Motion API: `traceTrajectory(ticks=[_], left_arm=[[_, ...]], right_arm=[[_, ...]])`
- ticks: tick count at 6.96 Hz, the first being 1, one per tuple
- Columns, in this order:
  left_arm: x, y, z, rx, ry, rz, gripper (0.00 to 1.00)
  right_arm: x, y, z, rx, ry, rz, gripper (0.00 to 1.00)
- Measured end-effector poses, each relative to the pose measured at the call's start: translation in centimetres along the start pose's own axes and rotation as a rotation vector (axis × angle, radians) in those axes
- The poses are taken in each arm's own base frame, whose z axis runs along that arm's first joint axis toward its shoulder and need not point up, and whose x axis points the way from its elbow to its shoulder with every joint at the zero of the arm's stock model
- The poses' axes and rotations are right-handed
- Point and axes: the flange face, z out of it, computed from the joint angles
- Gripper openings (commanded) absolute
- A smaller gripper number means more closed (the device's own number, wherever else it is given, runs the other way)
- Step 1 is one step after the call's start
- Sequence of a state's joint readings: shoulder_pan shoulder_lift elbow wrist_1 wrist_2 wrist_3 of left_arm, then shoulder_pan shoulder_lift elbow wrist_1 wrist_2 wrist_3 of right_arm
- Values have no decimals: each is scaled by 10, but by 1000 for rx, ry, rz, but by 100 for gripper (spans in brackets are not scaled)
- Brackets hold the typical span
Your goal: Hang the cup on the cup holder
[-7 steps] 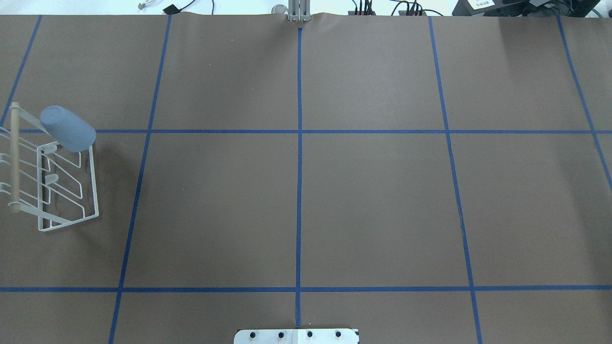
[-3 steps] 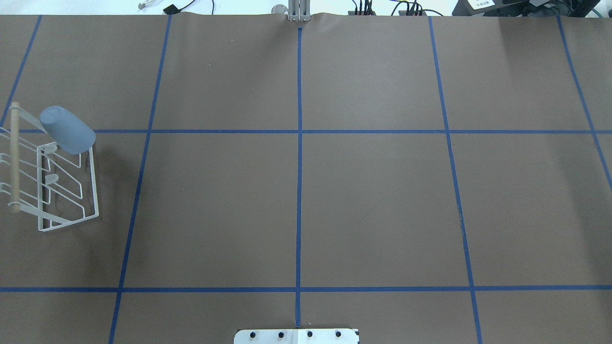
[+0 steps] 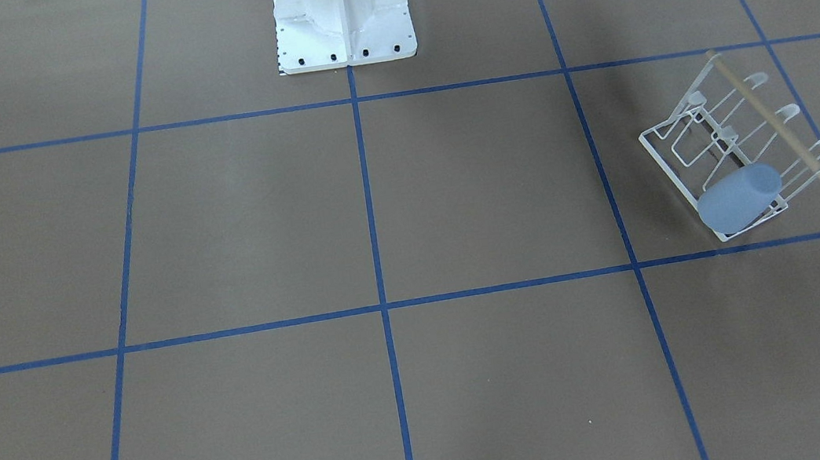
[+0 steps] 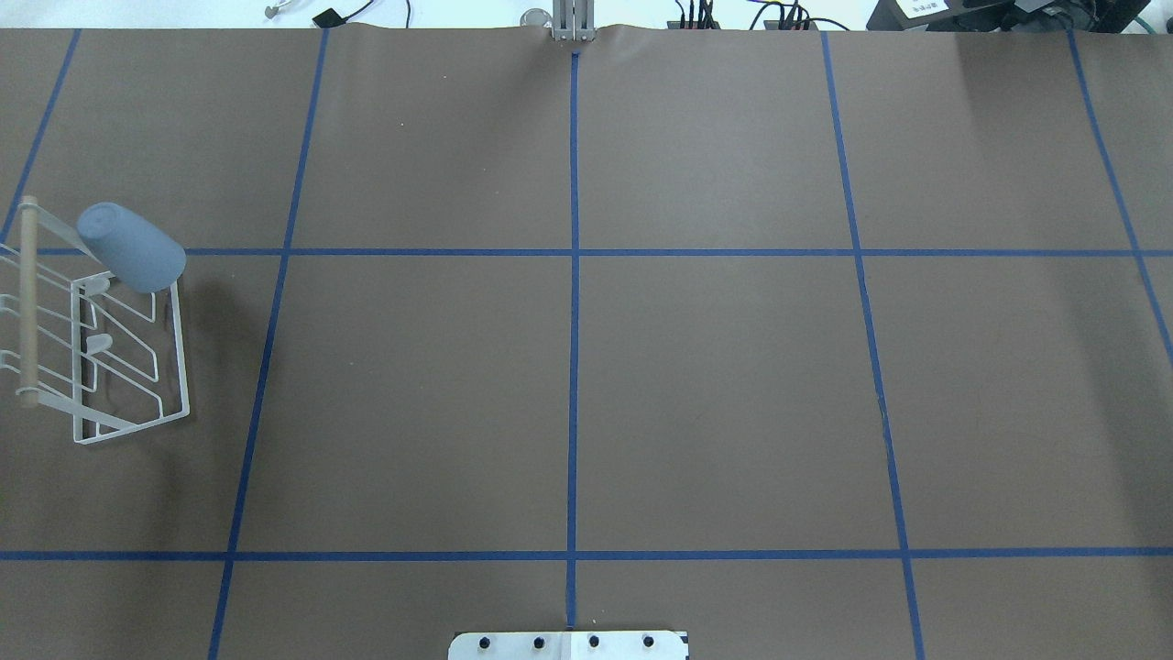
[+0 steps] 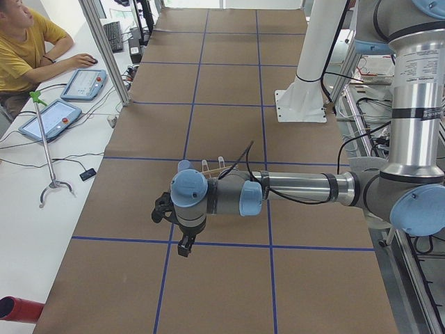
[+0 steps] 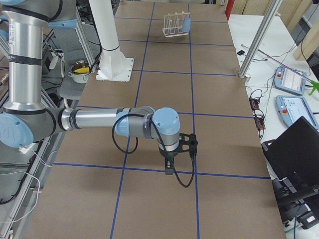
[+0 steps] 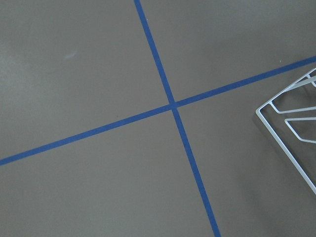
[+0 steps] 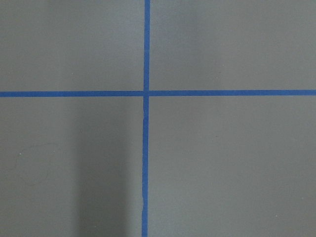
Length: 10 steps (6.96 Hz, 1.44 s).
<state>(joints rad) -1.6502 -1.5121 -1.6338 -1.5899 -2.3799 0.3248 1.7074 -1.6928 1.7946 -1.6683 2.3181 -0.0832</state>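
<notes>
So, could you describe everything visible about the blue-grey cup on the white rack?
The cup is a pale blue-grey tumbler, smooth, unmarked, handleless, seemingly plastic, wider at the rim. It sits upside down and tilted at the end of the cup holder farthest from the robot, closed bottom up toward the wooden rod, rim low by the rack's base. What carries it inside is hidden. Nothing else touches it.

Cup [image 4: 131, 247]: I see smooth plastic, pale blue-grey, matt, without marks.
Rack [image 4: 183, 367]: thin wire, coated white.
Rod [image 4: 28, 302]: light bare wood, matt.
Table cover [image 4: 715, 394]: brown, looks to me like paper, matt.
Lines [image 4: 573, 367]: blue tape, smooth.
Pedestal [image 3: 343, 25]: white painted metal, I see a slight shine.
</notes>
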Motion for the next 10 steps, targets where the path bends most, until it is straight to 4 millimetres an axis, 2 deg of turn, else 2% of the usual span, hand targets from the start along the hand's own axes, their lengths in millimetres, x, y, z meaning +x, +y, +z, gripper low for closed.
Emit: traceTrajectory(ticks=[4, 8, 10], left_arm=[[11, -2, -11, 23, -4, 33, 99], [17, -5, -19, 33, -20, 48, 99], [17, -4, -19, 34, -21, 47, 99]], right_arm=[[3, -2, 2, -10, 65, 1, 100], [-6, -9, 14, -33, 65, -7, 100], [-20, -21, 13, -29, 60, -28, 100]])
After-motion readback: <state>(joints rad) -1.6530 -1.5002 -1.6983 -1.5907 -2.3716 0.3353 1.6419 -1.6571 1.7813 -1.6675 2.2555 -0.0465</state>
